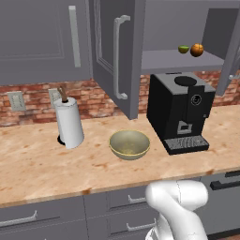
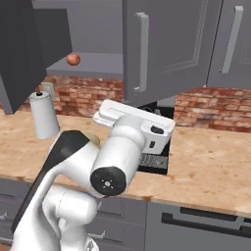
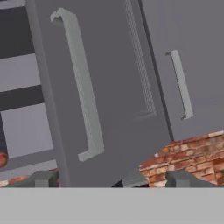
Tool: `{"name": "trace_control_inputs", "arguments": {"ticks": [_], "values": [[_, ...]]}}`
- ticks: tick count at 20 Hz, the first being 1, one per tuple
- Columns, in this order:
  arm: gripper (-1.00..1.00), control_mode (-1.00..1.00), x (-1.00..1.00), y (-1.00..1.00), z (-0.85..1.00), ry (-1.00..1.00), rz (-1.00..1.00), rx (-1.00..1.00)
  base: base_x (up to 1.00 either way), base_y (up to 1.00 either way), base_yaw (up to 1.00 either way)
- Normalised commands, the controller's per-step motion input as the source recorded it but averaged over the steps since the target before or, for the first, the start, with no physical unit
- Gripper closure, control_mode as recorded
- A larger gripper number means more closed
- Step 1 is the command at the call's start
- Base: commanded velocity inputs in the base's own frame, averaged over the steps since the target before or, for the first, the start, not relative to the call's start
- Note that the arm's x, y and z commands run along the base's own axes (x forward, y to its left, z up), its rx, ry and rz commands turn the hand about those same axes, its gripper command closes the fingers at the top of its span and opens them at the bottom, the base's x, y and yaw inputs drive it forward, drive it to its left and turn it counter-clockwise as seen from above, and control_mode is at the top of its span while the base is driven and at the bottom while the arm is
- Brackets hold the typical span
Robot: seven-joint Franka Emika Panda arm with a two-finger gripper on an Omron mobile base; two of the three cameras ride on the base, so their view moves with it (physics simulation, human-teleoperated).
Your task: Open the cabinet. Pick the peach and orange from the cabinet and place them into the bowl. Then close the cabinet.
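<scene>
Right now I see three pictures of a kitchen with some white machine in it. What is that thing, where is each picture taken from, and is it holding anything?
The white machine is a robot arm on a base that can drive. Two pictures come from cameras on that base, behind the arm to its left and right. The third comes from a camera on its hand, looking along the gripper, whose two tips stand apart with nothing between them, facing an open door of the cabinet. On the cabinet shelf the left picture shows an orange beside a small green fruit; the right picture shows a peach. On the counter stand a paper-towel roll, an empty bowl and a black coffee machine.
</scene>
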Motion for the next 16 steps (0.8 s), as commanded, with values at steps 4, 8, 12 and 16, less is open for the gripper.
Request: {"name": "trace_control_inputs", "arguments": {"ticks": [4,8,12,16], "values": [[-1.00,-1.00,-0.98,0.20,-0.06,0.00,-0.07,0.00,0.00,0.00,0.00],[-1.00,-1.00,-0.28,0.94,-0.04,0.00,-0.21,-0.07,0.00,0.00,0.00],[-1.00,-1.00,0.01,1.00,0.00,-0.01,-0.11,-0.08,0.00,0.00,0.00],[-1.00,-1.00,0.14,0.81,0.04,-0.01,-0.11,-0.04,0.00,0.00,0.00]]}}
